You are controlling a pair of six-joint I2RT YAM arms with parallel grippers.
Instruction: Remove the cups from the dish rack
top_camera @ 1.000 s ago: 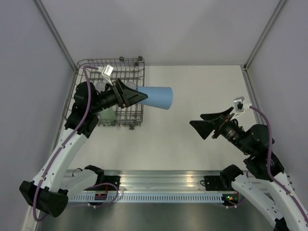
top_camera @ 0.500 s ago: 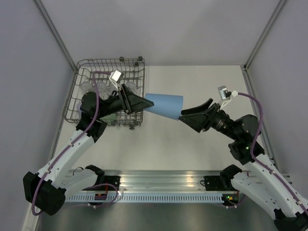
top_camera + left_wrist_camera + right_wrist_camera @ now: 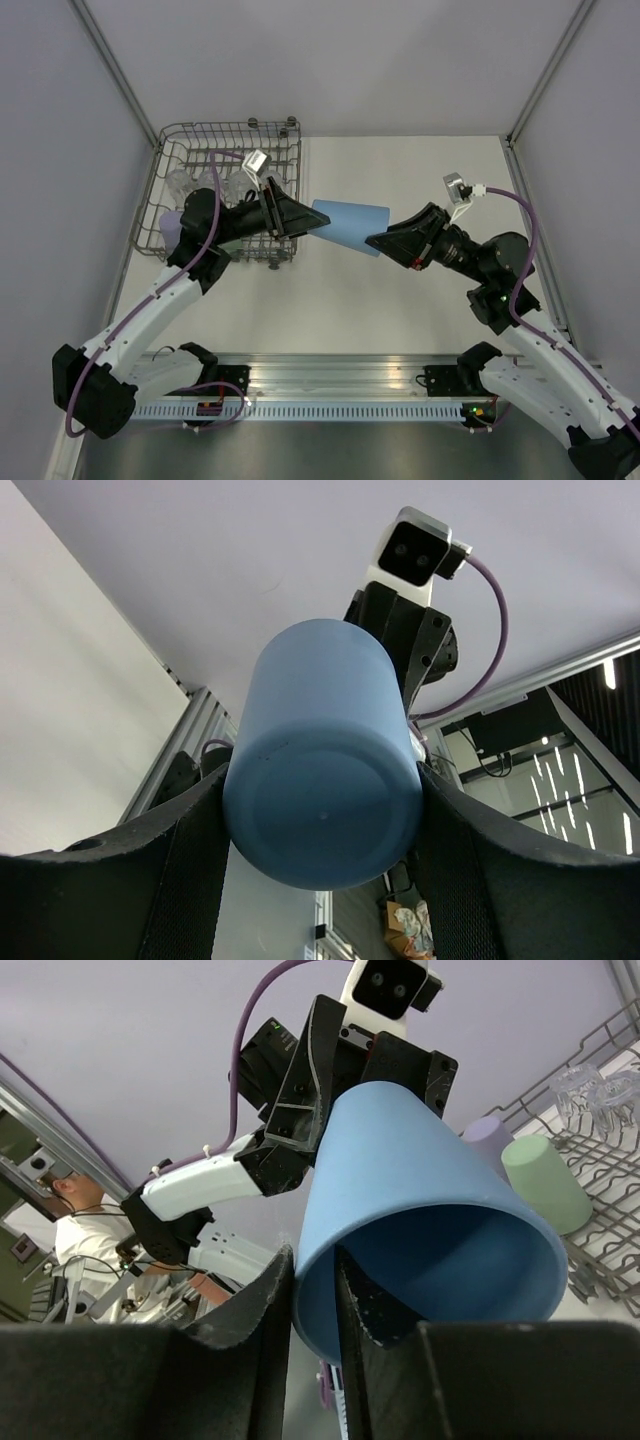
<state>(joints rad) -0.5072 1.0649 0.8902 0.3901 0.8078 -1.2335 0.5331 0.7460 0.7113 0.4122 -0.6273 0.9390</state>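
Above the white table (image 3: 420,175), the blue cup (image 3: 350,226) lies level, its closed base clamped in the left gripper (image 3: 305,222), its rim wall pinched by the right gripper (image 3: 376,240), one jaw inside the mouth; judged light, stiff, slick plastic, best taken deep on the wall.

table (image 3: 420,170): white | rail (image 3: 340,375): near edge | person (image 3: 80,1240): background, white shirt
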